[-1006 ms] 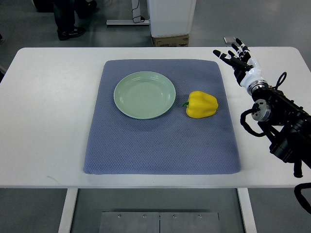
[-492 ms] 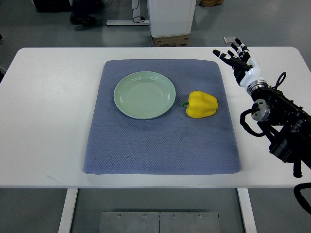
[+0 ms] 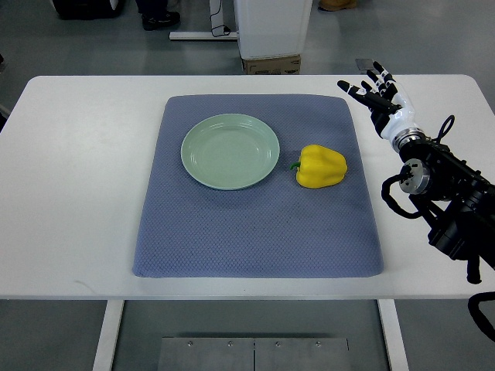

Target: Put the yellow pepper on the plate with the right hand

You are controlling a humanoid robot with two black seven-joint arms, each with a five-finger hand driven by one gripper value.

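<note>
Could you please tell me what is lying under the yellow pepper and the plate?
Both the yellow pepper and the empty green plate rest on a blue-grey mat spread over the white table. The tabletop beneath the mat is covered, so unseen.

floor: grey smooth concrete floor | furniture: white rectangular table centre | 12 o'clock: white boxy cabinet
</note>
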